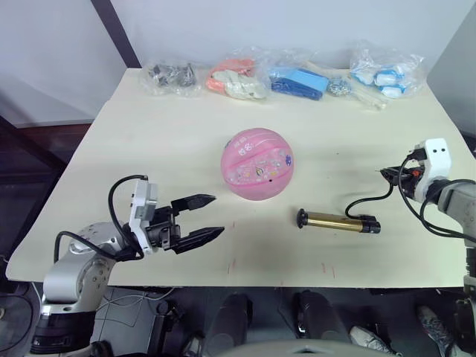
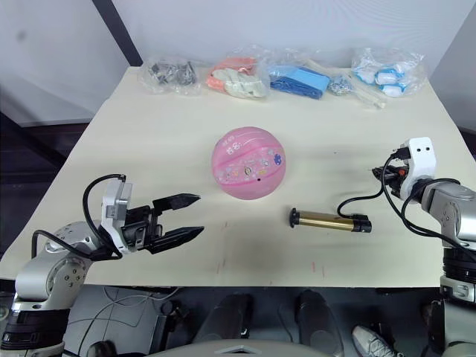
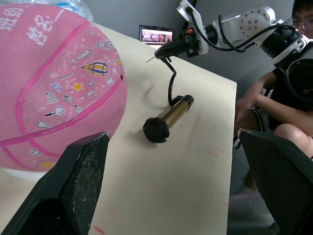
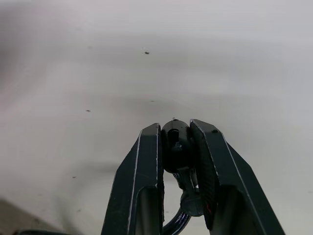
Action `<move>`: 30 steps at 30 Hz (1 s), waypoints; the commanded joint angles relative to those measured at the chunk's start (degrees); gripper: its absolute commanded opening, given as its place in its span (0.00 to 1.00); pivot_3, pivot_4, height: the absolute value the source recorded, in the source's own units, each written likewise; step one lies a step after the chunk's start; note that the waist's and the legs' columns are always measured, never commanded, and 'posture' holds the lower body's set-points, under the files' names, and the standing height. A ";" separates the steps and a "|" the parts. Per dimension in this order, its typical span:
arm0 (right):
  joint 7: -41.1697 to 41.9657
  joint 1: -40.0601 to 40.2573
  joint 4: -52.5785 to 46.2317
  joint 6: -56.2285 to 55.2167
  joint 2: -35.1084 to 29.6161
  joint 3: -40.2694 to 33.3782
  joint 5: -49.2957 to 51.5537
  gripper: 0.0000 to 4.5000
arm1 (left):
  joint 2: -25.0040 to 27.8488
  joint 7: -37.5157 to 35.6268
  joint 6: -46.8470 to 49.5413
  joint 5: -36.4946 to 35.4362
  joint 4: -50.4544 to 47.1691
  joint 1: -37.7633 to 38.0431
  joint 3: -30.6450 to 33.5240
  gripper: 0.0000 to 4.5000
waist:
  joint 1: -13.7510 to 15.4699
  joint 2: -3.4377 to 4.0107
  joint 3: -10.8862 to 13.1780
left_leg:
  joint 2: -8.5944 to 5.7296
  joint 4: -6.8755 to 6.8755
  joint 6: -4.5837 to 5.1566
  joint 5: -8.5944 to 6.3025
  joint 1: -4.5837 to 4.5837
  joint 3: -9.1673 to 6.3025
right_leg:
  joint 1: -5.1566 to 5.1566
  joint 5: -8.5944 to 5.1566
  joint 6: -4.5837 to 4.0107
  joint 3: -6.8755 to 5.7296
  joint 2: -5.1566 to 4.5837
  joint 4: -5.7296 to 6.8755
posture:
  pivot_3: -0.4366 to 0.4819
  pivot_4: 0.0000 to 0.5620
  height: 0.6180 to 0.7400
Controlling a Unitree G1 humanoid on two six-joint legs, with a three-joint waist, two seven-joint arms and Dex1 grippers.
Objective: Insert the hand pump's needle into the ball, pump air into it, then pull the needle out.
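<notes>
While the hand pump (image 1: 338, 221) is lying flat on the cream table (image 1: 163, 149), you are seeing its brass barrel running across the table, from your left to your right, with one black end cap toward the ball (image 1: 257, 163) and the other toward the right arm. It is sitting near the front edge, to the right of the ball and apart from it. The thin black hose (image 1: 368, 198) is curling up from the pump's right end to the right gripper (image 4: 175, 139), whose fingers are clamped on the black fitting of the needle (image 3: 152, 58); in the left wrist view the pin is pointing back toward the ball, well short of it. The pink ball is resting near the table's middle. Your left gripper (image 1: 209, 217) is hovering near the front edge with its fingers spread apart, aimed toward the pump.

Four clear bags (image 1: 282, 74) are lining the far edge under a pale wall. A seated person (image 3: 274, 98) is showing beyond the table, cut off at the frame edge. The bags' contents are hard to make out.
</notes>
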 commanded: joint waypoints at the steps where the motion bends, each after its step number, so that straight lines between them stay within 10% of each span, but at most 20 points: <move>1: 0.33 0.40 -1.21 0.17 0.83 -0.80 2.14 0.19 | 0.04 0.17 -1.01 -0.05 -0.27 -0.63 -0.11 1.00 | 0.00 0.00 0.00 | 0.00 0.00 0.00 0.00 0.00 0.00 | 0.00 0.00 0.00 0.00 0.01 0.01 | 0.48 0.27 1.00; 8: -1.43 1.89 -7.13 2.48 1.48 -6.80 7.87 0.97 | -0.44 0.08 -1.05 -0.04 1.48 -2.66 -1.37 1.00 | 0.20 0.05 0.03 | -0.01 0.02 0.01 -0.01 -0.03 -0.02 | -0.01 0.01 0.00 0.00 0.02 0.02 | 0.48 0.27 1.00; 30: 12.90 36.32 -38.39 -11.21 -2.73 -26.26 21.17 0.99 | 1.53 2.49 -0.18 1.14 4.77 0.76 1.35 1.00 | 0.20 0.09 0.04 | 0.07 0.05 0.08 -0.05 0.01 0.15 | -0.05 0.01 0.02 0.15 0.10 0.06 | 0.48 0.27 1.00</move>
